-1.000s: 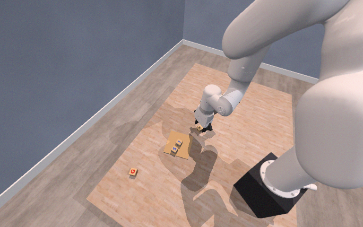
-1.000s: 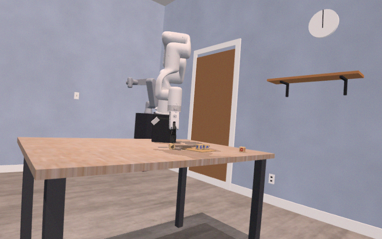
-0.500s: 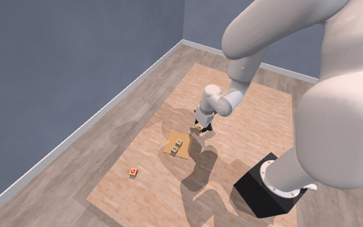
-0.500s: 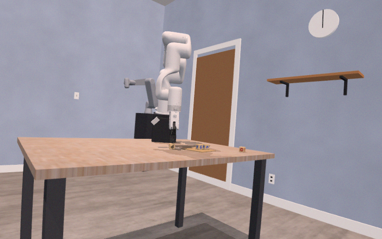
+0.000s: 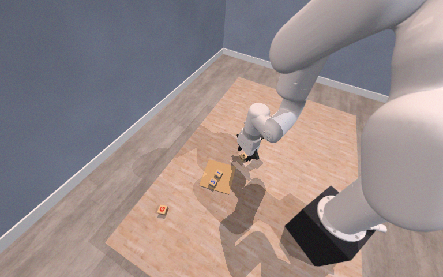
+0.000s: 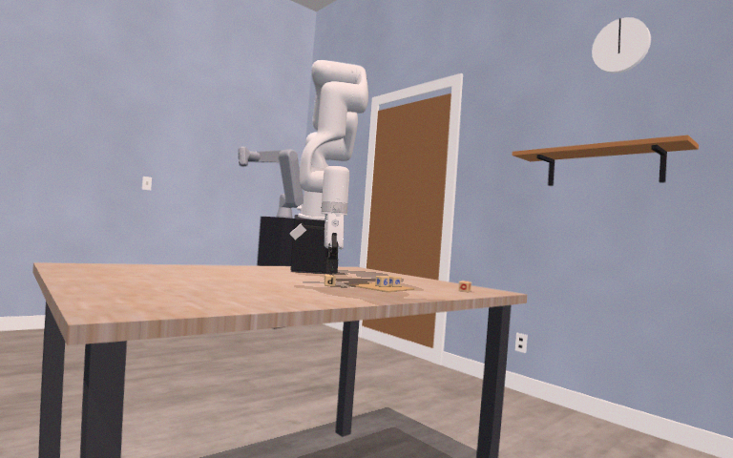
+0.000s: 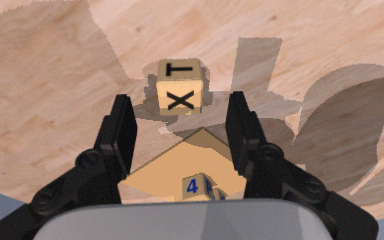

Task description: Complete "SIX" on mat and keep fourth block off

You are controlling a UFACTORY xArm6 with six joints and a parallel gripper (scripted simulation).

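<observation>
X block (image 7: 180,88) | on counter (image 5: 293,146) just off mat (image 5: 225,182) corner, X on top | straight ahead of pincer (image 7: 181,127), centred on the gap, beyond fingertips | pincer apart, holding nothing | needs forward reach to straddle.

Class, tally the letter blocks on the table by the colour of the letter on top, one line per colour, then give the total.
Blue letters: 2, the S block and the I block
Black letters: 1, the X block
Red letters: 1, the G block
Total: 4
</observation>
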